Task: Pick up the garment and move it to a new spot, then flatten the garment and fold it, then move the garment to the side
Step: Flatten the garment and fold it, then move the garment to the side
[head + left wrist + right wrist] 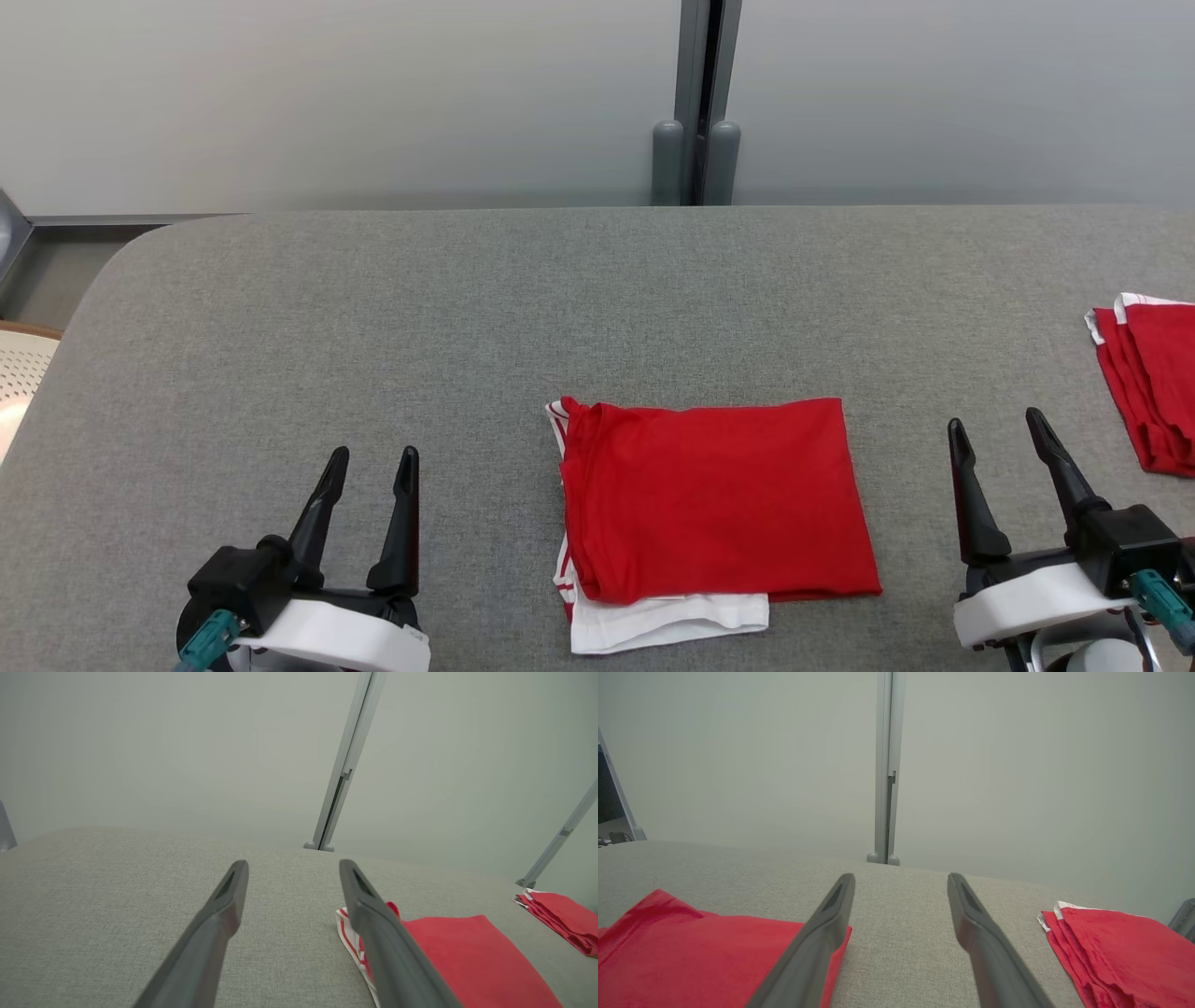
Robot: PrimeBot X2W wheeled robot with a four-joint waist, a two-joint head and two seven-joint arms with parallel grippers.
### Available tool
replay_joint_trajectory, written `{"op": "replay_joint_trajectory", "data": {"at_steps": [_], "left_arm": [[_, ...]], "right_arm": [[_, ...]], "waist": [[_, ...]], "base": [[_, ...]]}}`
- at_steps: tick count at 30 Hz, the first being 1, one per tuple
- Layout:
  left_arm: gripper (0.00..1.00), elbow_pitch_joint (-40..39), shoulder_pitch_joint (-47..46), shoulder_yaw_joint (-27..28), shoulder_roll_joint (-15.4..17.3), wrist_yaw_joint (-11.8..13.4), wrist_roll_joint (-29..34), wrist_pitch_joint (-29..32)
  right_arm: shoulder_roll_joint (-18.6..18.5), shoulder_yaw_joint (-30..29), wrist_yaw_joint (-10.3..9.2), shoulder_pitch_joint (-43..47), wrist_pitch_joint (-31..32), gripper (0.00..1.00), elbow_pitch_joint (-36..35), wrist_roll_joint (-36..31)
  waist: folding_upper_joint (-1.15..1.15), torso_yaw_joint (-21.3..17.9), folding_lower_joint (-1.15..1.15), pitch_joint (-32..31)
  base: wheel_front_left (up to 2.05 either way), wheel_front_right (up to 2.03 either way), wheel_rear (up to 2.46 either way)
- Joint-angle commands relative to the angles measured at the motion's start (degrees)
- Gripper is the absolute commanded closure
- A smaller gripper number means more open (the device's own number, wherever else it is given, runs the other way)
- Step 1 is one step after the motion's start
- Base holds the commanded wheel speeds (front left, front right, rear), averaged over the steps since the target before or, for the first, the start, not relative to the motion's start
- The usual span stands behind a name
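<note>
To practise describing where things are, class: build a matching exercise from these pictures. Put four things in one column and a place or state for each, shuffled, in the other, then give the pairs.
Column one
1. folded red garment
2. pile of red garments
3. left gripper
4. grey post

Column two
A. behind the far edge of the table
B. open and empty, lower left of the head view
C. at the table's right edge
D. middle of the table, a white layer showing beneath

Pairs: 1-D, 2-C, 3-B, 4-A
</note>
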Motion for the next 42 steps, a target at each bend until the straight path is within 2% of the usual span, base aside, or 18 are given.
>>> {"op": "replay_joint_trajectory", "data": {"at_steps": [1, 12, 20, 24, 34, 42], "left_arm": [[0.0, 0.09, 0.12, -0.04, 0.23, 0.37, 0.12, -0.07], [0.0, -0.94, -0.33, -0.06, 0.23, 1.82, 1.96, -0.07], [0.0, -1.3, -1.09, -1.51, 0.21, 3.34, 8.23, -0.07], [0.0, -0.94, -1.6, -2.8, 0.26, 3.76, 10.9, -0.07], [0.0, -0.76, -2.62, -4.07, 0.23, 3.73, 9.73, -0.07], [0.0, -0.55, -2.95, -4.14, 0.22, 3.58, 9.98, -0.07]], "right_arm": [[0.12, -0.16, -0.01, 0.2, -0.12, 0.0, -0.01, -0.56], [1.07, 0.23, -0.01, -0.58, -0.13, 0.0, 1.18, -0.69], [1.71, 1.63, -0.01, -1.71, -0.13, 0.0, 4.83, 0.03], [2.18, 3.11, -0.01, -2.63, -0.11, 0.0, 8.6, 2.73], [2.53, 5.2, -0.01, -6.0, 1.44, 0.0, 17.8, 7.36], [3.08, 6.73, -0.01, -8.58, 2.94, 0.0, 23.85, 14.72]], "waist": [[-0.01, -0.01, 0.0, 0.03], [-0.01, 0.57, 0.0, 0.32], [-0.01, 1.62, 0.0, 1.73], [-0.01, 2.4, 0.0, 2.54], [-0.01, 4.43, 0.0, 4.22], [-0.01, 5.37, 0.0, 5.14]], "base": [[0.0, 0.0, 0.0], [0.0, 0.0, 0.0], [0.0, 0.0, 0.0], [0.0, 0.0, 0.0], [0.0, 0.0, 0.0], [0.0, 0.0, 0.0]]}}
